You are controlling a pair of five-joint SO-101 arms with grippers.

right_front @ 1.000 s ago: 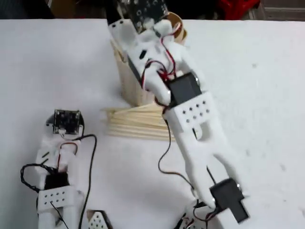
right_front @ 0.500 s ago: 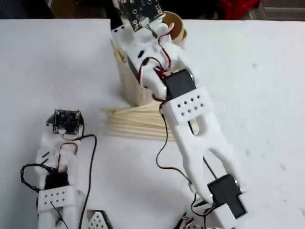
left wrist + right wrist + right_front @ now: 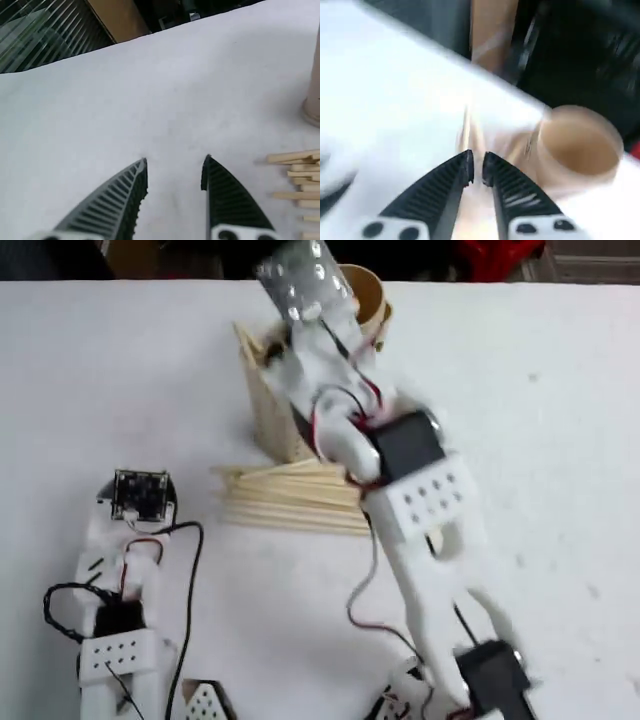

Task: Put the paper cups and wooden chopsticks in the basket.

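While the left pincer (image 3: 175, 167) hangs low over the worktop (image 3: 560, 440) with its jaws well apart and nothing between them, the right pincer (image 3: 477, 165) is over the far part of the basket (image 3: 265, 405). Its jaws are almost together, with only a thin gap and nothing visible inside.

The paper cup (image 3: 367, 295) is inside the basket, on the side away from the arm bases. Its open mouth faces the right pincer, which is clearly the nearer one. This pincer probably must open much wider before it can take the rim.

The wooden chopsticks (image 3: 290, 502) lie in a flat bundle against the near side of the basket. Their long axis runs across the reach of both arms, and their free ends point toward the left pincer.
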